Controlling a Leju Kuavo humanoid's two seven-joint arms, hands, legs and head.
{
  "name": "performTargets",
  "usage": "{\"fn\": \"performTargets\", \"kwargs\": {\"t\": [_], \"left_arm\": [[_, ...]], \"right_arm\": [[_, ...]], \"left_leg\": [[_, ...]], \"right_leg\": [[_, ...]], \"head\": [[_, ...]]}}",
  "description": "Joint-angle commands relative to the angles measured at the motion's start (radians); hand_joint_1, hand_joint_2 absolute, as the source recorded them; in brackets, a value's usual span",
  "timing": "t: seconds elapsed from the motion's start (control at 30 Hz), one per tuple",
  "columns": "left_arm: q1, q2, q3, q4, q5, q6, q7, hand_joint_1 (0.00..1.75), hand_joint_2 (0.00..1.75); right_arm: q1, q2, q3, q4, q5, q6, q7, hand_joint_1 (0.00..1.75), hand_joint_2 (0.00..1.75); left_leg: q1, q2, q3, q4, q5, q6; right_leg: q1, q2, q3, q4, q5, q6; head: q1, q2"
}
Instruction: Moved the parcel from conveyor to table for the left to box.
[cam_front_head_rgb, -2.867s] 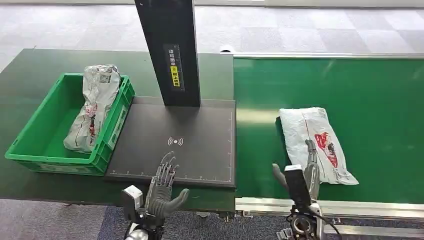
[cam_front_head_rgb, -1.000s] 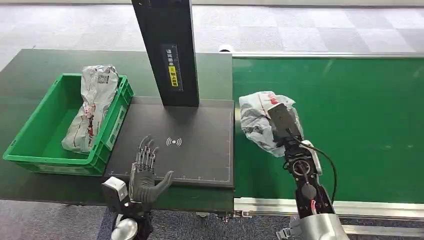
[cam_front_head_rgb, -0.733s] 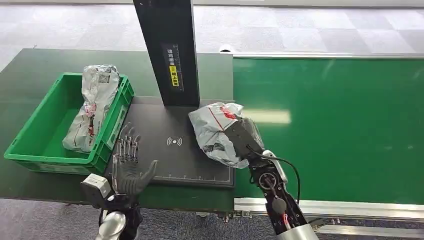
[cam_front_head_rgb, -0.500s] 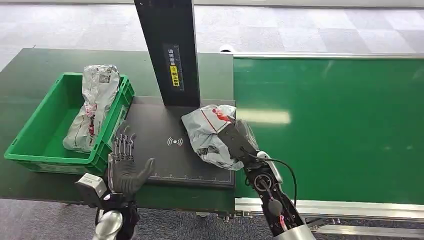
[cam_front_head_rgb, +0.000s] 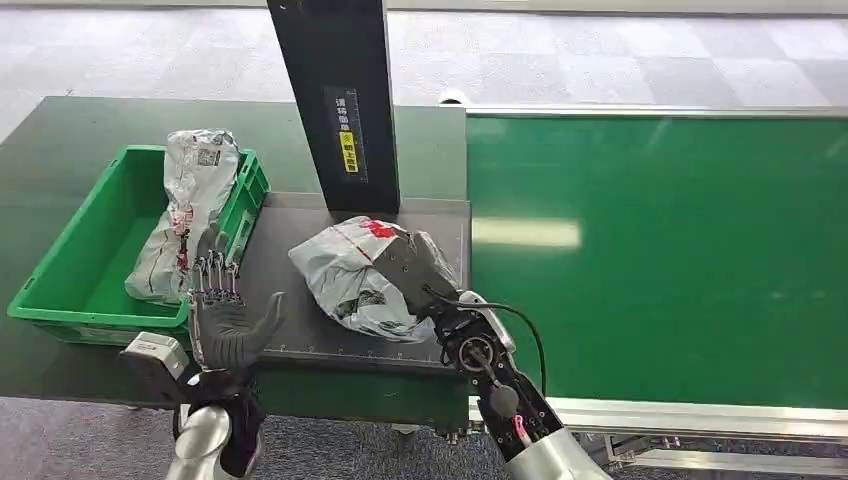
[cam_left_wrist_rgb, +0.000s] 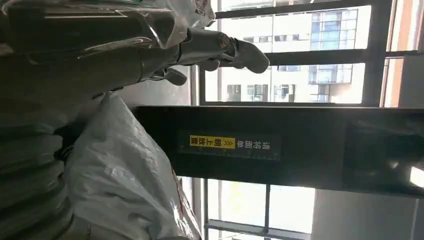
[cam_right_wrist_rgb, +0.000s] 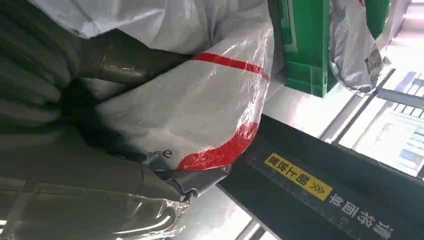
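Head view shows the right hand (cam_front_head_rgb: 412, 268) closed around a crumpled white parcel (cam_front_head_rgb: 345, 278) with red markings, holding it over the dark scanner pad (cam_front_head_rgb: 275, 250), in front of the black upright post (cam_front_head_rgb: 338, 100) with its yellow label. In the right wrist view the same parcel (cam_right_wrist_rgb: 200, 95) bulges out between the grey thumb and the darker fingers (cam_right_wrist_rgb: 197, 181), wrapped in white plastic with a red band across it. The left hand (cam_front_head_rgb: 225, 315) is raised near the pad's front left corner, palm turned toward the parcel, fingers spread and holding nothing. Just beyond that hand sits the green bin (cam_front_head_rgb: 75, 255) on the dark green table (cam_front_head_rgb: 60, 130), with another grey-white parcel (cam_front_head_rgb: 190, 205) leaning inside it against the bin's right wall. To the right of the pad runs the green conveyor belt (cam_front_head_rgb: 660, 250).
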Motion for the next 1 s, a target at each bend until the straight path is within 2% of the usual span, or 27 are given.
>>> {"fn": "performTargets", "kwargs": {"t": [0.03,0.13,0.33,0.37,0.43,0.57,0.67,0.73,0.8,0.87,0.93,1.0], "left_arm": [[-0.07,-0.021,0.029,0.081,-0.007,-0.024,0.012,0.0,1.75],[-0.066,-0.023,0.037,0.077,-0.013,-0.031,0.013,0.0,1.75],[-0.056,-0.017,0.044,0.091,-0.021,-0.043,0.01,0.0,1.75],[-0.057,-0.016,0.041,0.092,-0.023,-0.046,0.009,0.0,1.75],[-0.062,-0.014,0.03,0.105,-0.03,-0.055,0.006,0.0,1.75],[-0.068,-0.007,-0.025,0.155,-0.1,-0.119,0.028,0.0,1.75],[-0.066,-0.017,-0.025,0.163,-0.111,-0.118,0.026,0.0,1.75],[-0.077,0.002,-0.086,0.199,-0.211,-0.164,0.055,0.0,1.75],[-0.099,-0.005,-0.117,0.263,-0.288,-0.188,0.069,0.0,1.75],[-0.14,-0.011,-0.153,0.366,-0.385,-0.17,0.069,0.0,1.75],[-0.194,-0.011,-0.202,0.488,-0.495,-0.134,0.078,0.0,1.75],[-0.234,-0.014,-0.234,0.58,-0.563,-0.103,0.084,0.0,1.75]], "right_arm": [[-0.128,0.025,0.005,0.271,-0.047,0.016,-0.053,0.0,1.75],[-0.135,0.026,-0.009,0.293,-0.051,-0.006,-0.07,0.0,1.75],[-0.079,-0.023,-0.057,0.148,-0.084,0.007,-0.079,0.0,1.75],[-0.065,-0.024,-0.075,0.118,-0.116,0.026,-0.113,0.0,1.75],[-0.016,-0.052,-0.1,-0.001,-0.18,0.087,-0.17,0.0,1.75],[0.13,-0.141,-0.156,-0.383,-0.268,0.139,-0.186,0.0,1.75],[0.148,-0.157,-0.167,-0.429,-0.282,0.157,-0.17,0.0,1.75],[0.203,-0.168,-0.224,-0.534,-0.293,0.132,-0.221,0.0,1.75],[0.275,-0.183,-0.309,-0.661,-0.33,0.12,-0.279,0.0,1.75],[0.353,-0.187,-0.439,-0.778,-0.428,0.146,-0.313,0.0,1.75],[0.427,-0.18,-0.564,-0.847,-0.506,0.18,-0.344,0.0,1.75],[0.477,-0.171,-0.628,-0.873,-0.516,0.202,-0.366,0.0,1.75]], "left_leg": [[0.0,0.0,0.001,0.0,0.0,0.0],[-0.001,0.001,0.002,-0.001,0.0,0.0],[-0.001,-0.001,0.001,-0.001,0.0,-0.001],[-0.001,-0.002,0.002,-0.001,0.0,-0.001],[-0.001,-0.001,0.001,-0.001,0.0,0.0],[-0.001,-0.006,0.001,-0.001,0.001,0.0],[-0.001,-0.007,0.001,-0.001,0.0,0.0],[-0.001,-0.003,0.0,0.0,0.0,0.0],[-0.001,-0.006,0.001,-0.001,0.001,0.0],[-0.002,-0.012,0.001,-0.002,0.002,-0.001],[-0.002,-0.014,0.0,-0.001,0.001,0.0],[-0.002,-0.016,0.002,-0.002,0.002,0.0]], "right_leg": [[-0.001,-0.001,0.001,0.0,0.0,0.0],[-0.001,0.0,0.002,0.0,0.0,0.0],[-0.001,-0.002,0.001,-0.001,0.0,0.0],[-0.001,-0.003,0.002,-0.001,0.0,0.0],[0.0,-0.003,0.001,-0.001,0.0,0.0],[-0.001,-0.008,0.003,-0.002,-0.001,0.0],[-0.001,-0.008,0.003,-0.002,-0.001,0.001],[-0.001,-0.004,0.001,-0.001,0.0,0.0],[-0.001,-0.008,0.003,-0.002,-0.001,0.0],[-0.002,-0.014,0.003,-0.003,-0.002,0.0],[-0.002,-0.014,0.002,-0.003,-0.002,0.0],[-0.002,-0.018,0.005,-0.005,-0.002,0.001]], "head": [[0.0,0.0],[0.0,0.0],[0.0,0.0],[0.0,0.0],[0.0,0.0],[0.0,0.0],[0.0,0.0],[0.0,0.0],[0.0,0.0],[0.0,0.0],[0.0,0.0],[0.0,0.0]]}}
